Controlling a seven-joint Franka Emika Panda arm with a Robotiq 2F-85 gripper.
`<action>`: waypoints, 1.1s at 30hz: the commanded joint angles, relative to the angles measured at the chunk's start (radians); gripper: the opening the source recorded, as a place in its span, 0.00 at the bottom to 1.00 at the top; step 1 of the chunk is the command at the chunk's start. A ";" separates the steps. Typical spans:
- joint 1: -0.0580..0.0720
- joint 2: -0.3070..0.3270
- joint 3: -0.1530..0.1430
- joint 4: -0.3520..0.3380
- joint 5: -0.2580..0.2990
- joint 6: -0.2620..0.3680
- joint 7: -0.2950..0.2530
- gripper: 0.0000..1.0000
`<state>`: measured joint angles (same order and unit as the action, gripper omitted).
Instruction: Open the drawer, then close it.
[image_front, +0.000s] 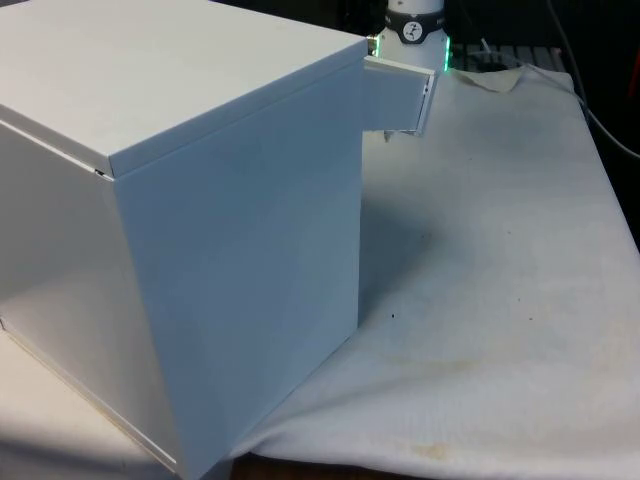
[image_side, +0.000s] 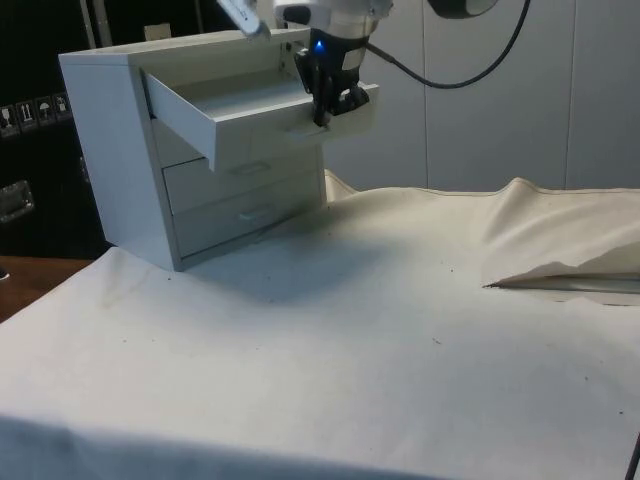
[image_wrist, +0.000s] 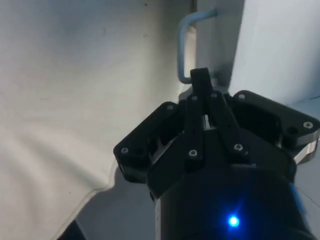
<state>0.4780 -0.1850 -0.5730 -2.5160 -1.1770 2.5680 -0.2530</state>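
A white chest of drawers (image_side: 120, 150) stands on the cloth, and it turns its back and side (image_front: 200, 200) to the front view. Its top drawer (image_side: 230, 105) is pulled well out, and the drawer's front panel (image_front: 398, 98) juts past the chest's far corner. My black gripper (image_side: 323, 112) hangs at that front panel, pointing down. In the wrist view the gripper (image_wrist: 202, 82) is shut, its fingers pressed together with the tip at one end of the curved drawer handle (image_wrist: 181, 47). No part of the handle shows between the fingers.
Three lower drawers (image_side: 245, 170) sit pushed in below the open one. The white cloth rises in a fold (image_side: 560, 270) on the side view's right. Dark cables (image_front: 600, 90) run along the table's far edge.
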 joint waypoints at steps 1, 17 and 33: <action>-0.002 0.009 0.006 0.016 -0.033 -0.012 0.031 0.00; 0.004 0.014 0.028 0.041 -0.082 -0.084 0.107 0.00; 0.007 -0.034 0.055 0.053 -0.074 -0.160 0.102 0.00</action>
<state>0.4870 -0.2140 -0.5230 -2.4700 -1.2340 2.4170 -0.1580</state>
